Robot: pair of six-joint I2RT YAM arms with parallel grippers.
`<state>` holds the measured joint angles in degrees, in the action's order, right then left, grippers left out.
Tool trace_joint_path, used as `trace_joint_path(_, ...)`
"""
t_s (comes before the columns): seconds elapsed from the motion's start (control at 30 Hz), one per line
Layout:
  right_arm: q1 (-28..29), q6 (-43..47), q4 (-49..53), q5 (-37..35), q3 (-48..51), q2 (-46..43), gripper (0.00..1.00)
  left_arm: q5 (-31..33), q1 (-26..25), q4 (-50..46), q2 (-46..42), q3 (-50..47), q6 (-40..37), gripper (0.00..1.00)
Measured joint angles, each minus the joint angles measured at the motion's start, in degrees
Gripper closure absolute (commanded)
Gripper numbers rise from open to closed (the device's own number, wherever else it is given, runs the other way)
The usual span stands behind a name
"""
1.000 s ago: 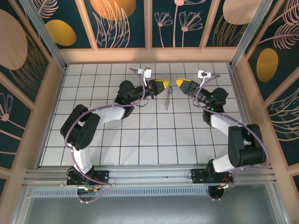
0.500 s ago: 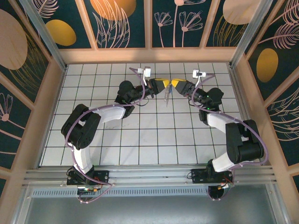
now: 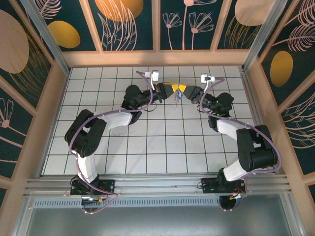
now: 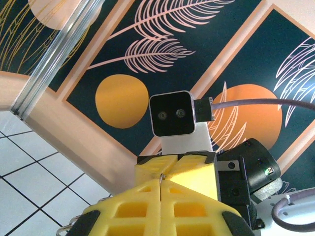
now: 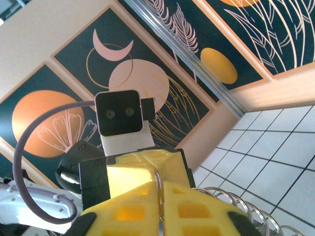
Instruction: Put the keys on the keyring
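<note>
Above the far middle of the tiled floor, my left gripper (image 3: pixel 173 89) and right gripper (image 3: pixel 182 89) meet tip to tip. Both are shut on a thin metal ring of the keyring (image 3: pixel 175 101), whose string of silver rings hangs below them. In the left wrist view the wire stands pinched in the seam of my left gripper (image 4: pixel 161 183). In the right wrist view it runs between the pads of my right gripper (image 5: pixel 158 191), and more rings (image 5: pixel 241 202) coil to the right. A small blue speck (image 3: pixel 180 97) beside the rings looks like the key's head; its blade is hidden.
Wooden frame and dark patterned wall panels (image 3: pixel 157 24) close off the back and both sides. Each wrist camera faces the other arm's camera housing (image 4: pixel 171 114) at close range. White tiles (image 3: pixel 162 142) stretch between the arms and the near rail.
My right gripper moved left to the left gripper and shut on the ring. The left gripper kept its place and its grip. The hanging rings now sit closer under the two tips.
</note>
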<state>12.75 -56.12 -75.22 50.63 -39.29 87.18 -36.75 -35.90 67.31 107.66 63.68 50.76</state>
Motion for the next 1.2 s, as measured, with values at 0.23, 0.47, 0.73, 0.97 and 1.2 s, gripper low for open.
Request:
trace_joint_path(0.23,0.1,0.3,0.2,-0.2,0.0,0.0,1.00,0.0,0.1,0.0,0.0,0.0,0.2,1.00)
trace_joint_path(0.47,-0.2,2.0,3.6,0.5,-2.3,0.1,1.00,0.9,0.6,-2.6,-0.3,0.5,-2.0,0.69)
trace_joint_path(0.73,-2.3,3.3,6.8,2.7,-7.1,4.9,1.00,0.2,3.6,-12.7,-4.4,2.9,-8.9,0.58)
trace_joint_path(0.97,-3.0,4.0,10.0,8.0,-14.7,11.3,1.00,-4.8,8.7,-21.4,-4.7,7.6,-13.5,0.56)
trace_joint_path(1.2,-3.0,6.5,14.6,14.3,-21.6,15.4,1.00,-11.0,9.4,-33.8,-3.3,16.2,-21.4,0.56)
